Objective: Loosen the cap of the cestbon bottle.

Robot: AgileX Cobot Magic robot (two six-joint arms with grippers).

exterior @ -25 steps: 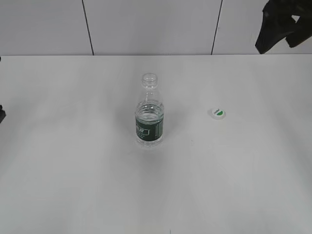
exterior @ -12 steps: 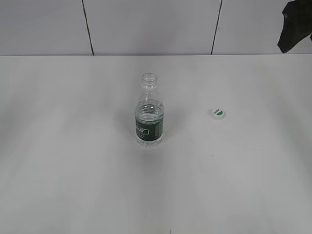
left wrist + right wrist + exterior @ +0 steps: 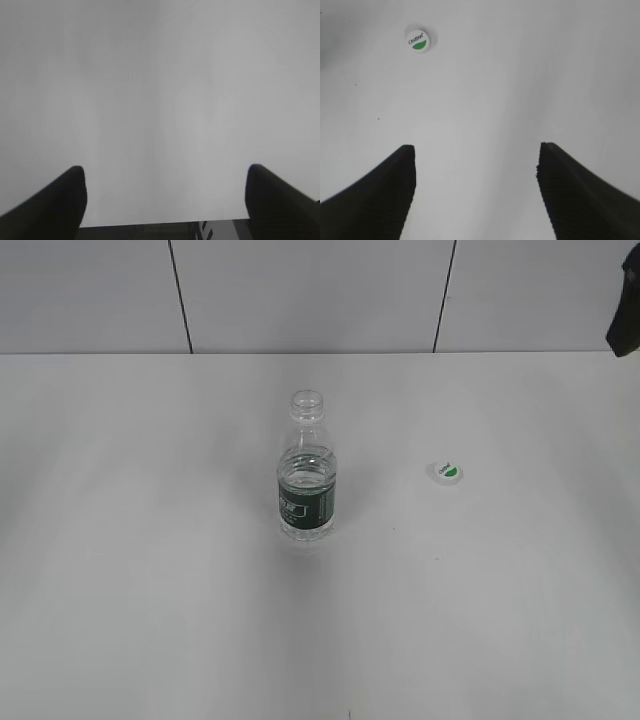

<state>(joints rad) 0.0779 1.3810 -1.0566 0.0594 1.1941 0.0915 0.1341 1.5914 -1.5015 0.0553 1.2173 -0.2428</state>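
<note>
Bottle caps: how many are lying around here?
1. The cap lies on the table to the right of the open bottle, apart from it. No others visible.

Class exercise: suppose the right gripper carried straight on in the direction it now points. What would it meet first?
Probably nothing but bare table. In the right wrist view the right gripper is open, and the lane between its fingers looks free. The cap lies well left of that line, so it would likely be missed, though depth is uncertain.

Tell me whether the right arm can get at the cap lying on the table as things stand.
Probably yes. The cap lies alone on the bare table, apart from the bottle, top up. The right claw is open above the table with nothing between it and the cap in the right wrist view.
</note>
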